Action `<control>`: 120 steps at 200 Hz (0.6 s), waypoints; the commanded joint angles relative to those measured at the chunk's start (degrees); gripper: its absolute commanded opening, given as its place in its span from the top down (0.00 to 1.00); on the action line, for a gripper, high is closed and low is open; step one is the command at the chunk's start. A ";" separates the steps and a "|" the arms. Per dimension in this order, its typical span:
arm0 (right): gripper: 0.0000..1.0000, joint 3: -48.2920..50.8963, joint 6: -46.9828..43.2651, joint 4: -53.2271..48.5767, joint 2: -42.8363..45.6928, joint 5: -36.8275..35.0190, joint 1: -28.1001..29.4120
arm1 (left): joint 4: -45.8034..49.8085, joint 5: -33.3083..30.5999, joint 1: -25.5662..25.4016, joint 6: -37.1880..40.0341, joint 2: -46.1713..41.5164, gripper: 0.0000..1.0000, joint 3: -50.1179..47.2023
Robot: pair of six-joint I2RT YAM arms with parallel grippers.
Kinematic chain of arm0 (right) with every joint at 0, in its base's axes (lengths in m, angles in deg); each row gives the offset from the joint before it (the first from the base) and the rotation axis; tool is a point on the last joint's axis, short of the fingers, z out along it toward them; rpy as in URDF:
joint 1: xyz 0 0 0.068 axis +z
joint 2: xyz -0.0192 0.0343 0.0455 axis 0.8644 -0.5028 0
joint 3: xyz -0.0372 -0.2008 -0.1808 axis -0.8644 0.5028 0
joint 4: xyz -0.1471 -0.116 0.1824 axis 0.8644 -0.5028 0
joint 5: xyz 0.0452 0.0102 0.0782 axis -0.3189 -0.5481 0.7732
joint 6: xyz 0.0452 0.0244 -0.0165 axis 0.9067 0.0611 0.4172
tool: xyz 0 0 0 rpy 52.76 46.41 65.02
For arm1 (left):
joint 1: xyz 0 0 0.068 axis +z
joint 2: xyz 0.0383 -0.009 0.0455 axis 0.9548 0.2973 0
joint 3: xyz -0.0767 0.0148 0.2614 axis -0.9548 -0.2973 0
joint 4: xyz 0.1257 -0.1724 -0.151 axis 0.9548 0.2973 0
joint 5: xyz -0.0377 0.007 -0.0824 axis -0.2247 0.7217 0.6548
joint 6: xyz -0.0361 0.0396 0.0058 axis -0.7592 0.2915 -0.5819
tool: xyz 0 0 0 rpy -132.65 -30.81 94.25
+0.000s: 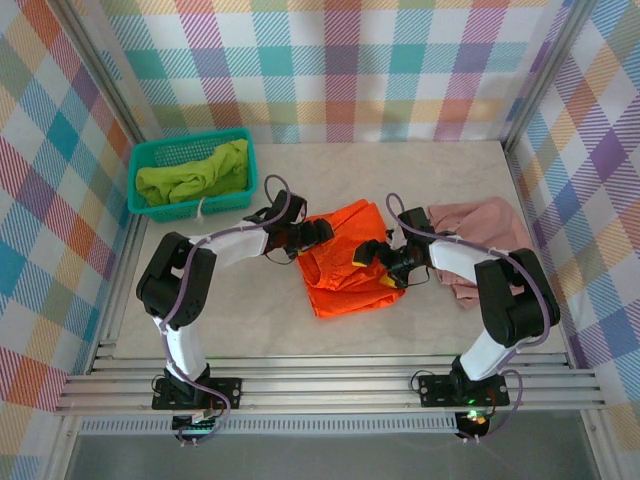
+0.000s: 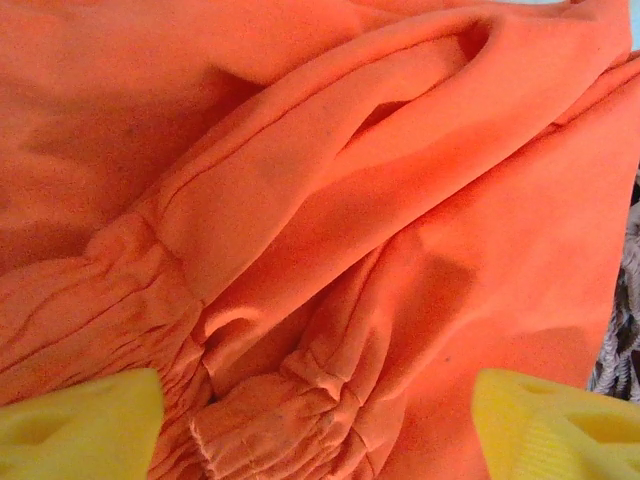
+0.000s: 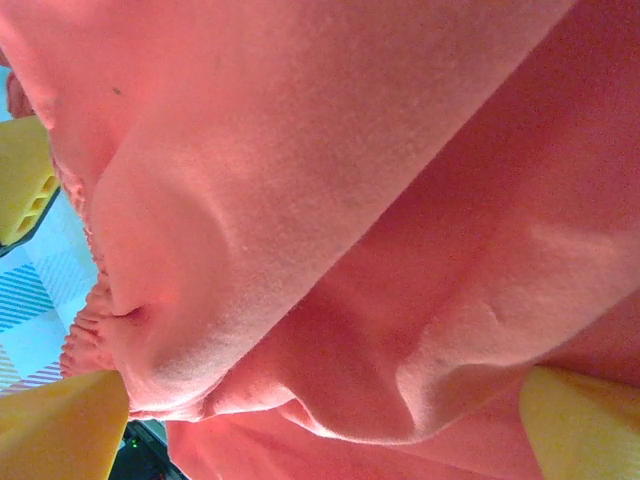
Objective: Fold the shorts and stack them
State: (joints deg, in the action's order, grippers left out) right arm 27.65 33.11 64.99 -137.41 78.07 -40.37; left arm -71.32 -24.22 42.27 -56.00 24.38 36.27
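Bright orange shorts [image 1: 343, 262] lie crumpled in the middle of the table. My left gripper [image 1: 316, 234] is at their upper left edge. In the left wrist view its yellow fingertips [image 2: 95, 425] stand wide apart with the gathered orange waistband [image 2: 300, 400] bunched between them, so the left gripper [image 2: 320, 435] is open. My right gripper [image 1: 377, 256] is at the shorts' right edge. It is open too [image 3: 320, 435], pressed close against orange cloth [image 3: 330, 250]. Dusty pink shorts [image 1: 478, 222] lie at the right, partly under the right arm. Lime green shorts [image 1: 195, 176] sit in the basket.
The teal mesh basket [image 1: 150, 152] stands at the back left of the table. Checked walls close in the left, back and right sides. Bare tabletop [image 1: 250, 315] runs along the front, between the orange shorts and the arm bases.
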 commanded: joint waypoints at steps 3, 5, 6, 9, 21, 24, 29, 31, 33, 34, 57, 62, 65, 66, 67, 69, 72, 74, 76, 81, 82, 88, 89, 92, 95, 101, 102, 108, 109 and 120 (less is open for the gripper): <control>0.00 0.28 -0.60 0.36 -1.10 1.14 -0.47 | 4.27 0.30 -1.62 2.34 -0.02 0.25 2.41; 0.00 0.28 -0.64 0.34 -1.17 1.12 -0.46 | 4.31 0.36 -1.75 2.31 0.06 0.26 2.43; 0.00 0.28 -0.62 0.45 -1.18 1.11 -0.46 | 4.32 0.33 -1.78 2.30 0.08 0.26 2.43; 0.01 0.21 -0.59 0.36 -1.19 1.17 -0.46 | 4.32 0.29 -1.86 2.36 0.19 0.27 2.43; 0.01 0.19 -0.55 0.34 -1.19 1.20 -0.50 | 4.31 0.46 -2.14 2.26 0.35 0.30 2.60; 0.01 0.19 -0.56 0.46 -1.23 1.24 -0.47 | 4.32 0.46 -2.16 2.26 0.35 0.31 2.68; 0.01 0.16 -0.52 0.41 -1.28 1.27 -0.46 | 4.48 0.46 -2.24 2.29 0.35 0.33 2.85; 0.01 0.18 -0.51 0.44 -1.28 1.26 -0.46 | 4.60 0.40 -2.32 2.32 0.35 0.33 2.98; 0.01 0.12 -0.53 0.40 -1.28 1.28 -0.46 | 4.72 0.32 -2.34 2.30 0.46 0.33 3.03; 0.01 0.11 -0.57 0.40 -1.28 1.33 -0.46 | 4.83 0.26 -2.34 2.30 0.45 0.33 3.08; 0.01 -0.14 -0.76 0.07 -1.54 1.48 -0.48 | 9.93 -1.68 -2.74 3.55 1.63 0.36 4.99; 0.01 -0.16 -0.78 0.04 -1.53 1.46 -0.46 | 10.70 -2.32 -2.87 3.91 1.75 0.37 5.22; 0.01 -0.20 -0.89 -0.01 -1.58 1.46 -0.47 | 11.10 -2.73 -2.87 4.03 1.76 0.37 5.31; 0.01 -0.20 -0.92 -0.03 -1.56 1.46 -0.46 | 11.27 -2.84 -2.87 4.08 1.76 0.37 5.32; 0.01 -0.23 -0.89 -0.04 -1.55 1.46 -0.46 | 11.35 -3.03 -2.87 4.11 1.76 0.37 5.33; 0.01 -0.24 -0.87 -0.05 -1.61 1.40 -0.48 | 11.55 -3.33 -2.92 4.18 1.76 0.37 5.33; 0.01 -0.25 -0.90 -0.09 -1.63 1.38 -0.49 | 11.92 -3.84 -2.96 4.31 1.76 0.37 5.31; 0.01 -0.25 -0.94 -0.06 -1.56 1.42 -0.47 | 12.13 -4.21 -2.96 4.38 1.76 0.37 5.33; 0.00 -0.25 -0.88 -0.05 -1.59 1.39 -0.48 | 12.32 -4.55 -2.96 4.51 1.67 0.37 5.29; 0.01 -0.25 -0.91 -0.05 -1.63 1.39 -0.47 | 12.86 -5.50 -3.04 4.78 1.51 0.37 5.32; 0.01 -0.25 -0.88 -0.09 -1.63 1.43 -0.46 | 12.94 -5.68 -3.05 4.86 1.46 0.37 5.29; 0.01 -0.23 -0.94 -0.10 -1.63 1.45 -0.46 | 13.55 -6.87 -2.99 5.21 1.34 0.37 5.30; 0.01 -0.24 -0.95 -0.07 -1.63 1.46 -0.46 | 13.64 -7.07 -3.07 5.25 1.29 0.37 5.32; 0.00 -0.25 -0.95 -0.12 -1.63 1.44 -0.46 | 13.86 -7.62 -3.09 5.36 1.24 0.37 5.40; 0.00 -0.25 -0.99 -0.16 -1.63 1.42 -0.46 | 14.15 -7.97 -3.13 5.46 1.14 0.37 5.42; 0.01 -0.25 -0.95 -0.23 -1.63 1.35 -0.50 | 14.35 -8.44 -3.14 5.63 1.15 0.37 5.42; 0.01 -0.25 -0.99 -0.27 -1.67 1.36 -0.48 | 14.35 -8.47 -3.14 5.68 1.15 0.37 5.42; 0.01 -0.30 -1.06 -0.24 -1.71 1.32 -0.46 | 14.22 -8.33 -3.13 5.77 1.15 0.37 5.49; 0.01 -0.27 -1.05 -0.28 -1.72 1.30 -0.46 | 14.10 -8.24 -3.13 5.75 1.15 0.37 5.50; 0.01 -0.38 -1.09 -0.31 -1.72 1.44 -0.47 | 13.23 -6.98 -3.21 5.52 1.55 0.37 5.46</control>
State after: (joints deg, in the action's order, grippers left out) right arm 27.65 33.09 65.14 -137.71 78.53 -40.41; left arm -60.31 -29.79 39.78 -52.04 25.34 40.51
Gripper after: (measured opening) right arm 0.994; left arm 0.633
